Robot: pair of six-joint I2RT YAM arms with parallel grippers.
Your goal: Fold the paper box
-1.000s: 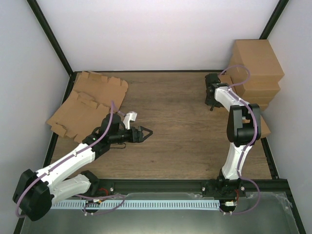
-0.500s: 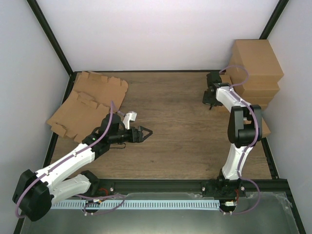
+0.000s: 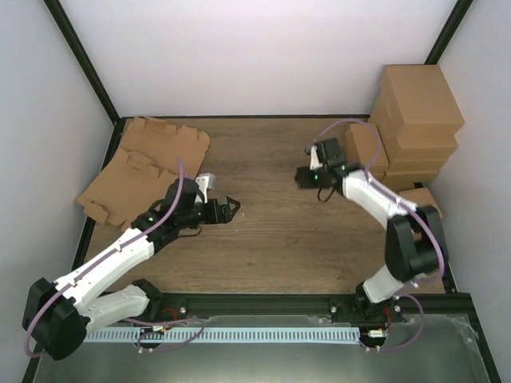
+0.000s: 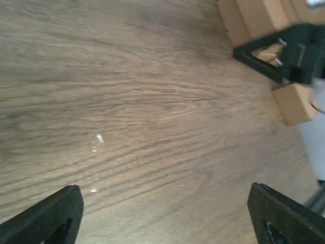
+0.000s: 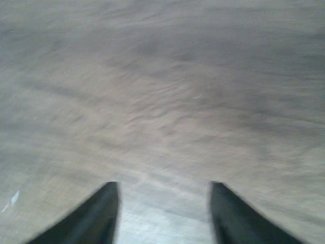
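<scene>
While the left gripper (image 3: 230,211) gapes empty, the paper box (image 3: 136,171) lies flat to its left.

The paper box (image 3: 120,187) is a flat, unfolded brown die-cut sheet with notched flaps. It lies at ten o'clock on the table (image 3: 303,239), overlapping a second sheet (image 3: 164,142) just beyond it.

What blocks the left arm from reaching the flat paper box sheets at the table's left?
Probably nothing, so likely yes: the paper box sheets lie uncovered beside it; the open left claw merely points away, empty.
</scene>
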